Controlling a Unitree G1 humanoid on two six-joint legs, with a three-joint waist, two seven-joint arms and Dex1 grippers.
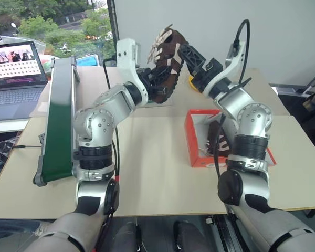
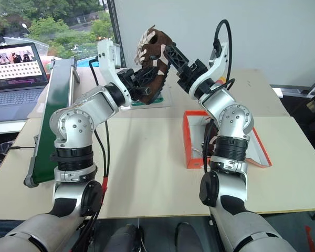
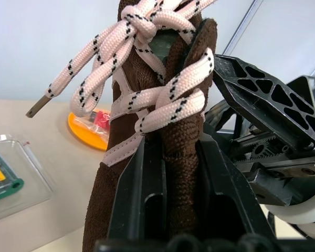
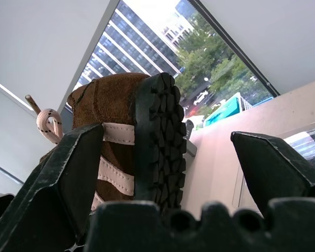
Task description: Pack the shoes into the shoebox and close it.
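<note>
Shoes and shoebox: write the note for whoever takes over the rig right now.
Left hand: shut on a shoe, held in the air over the table.
Right hand: open, its fingers either side of that shoe's sole, not gripping.
Shoebox: open on the table, under the right arm; the other shoe lies inside.
Done: one shoe packed.
Left: put the held shoe in the box, close the lid.

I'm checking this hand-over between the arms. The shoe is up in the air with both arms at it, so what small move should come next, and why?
Probably close the right end effector on the shoe. Its fingers stand open around the sole, while the left end effector is shut on the upper, holding the shoe above the table, not over the shoebox on the right.
</note>
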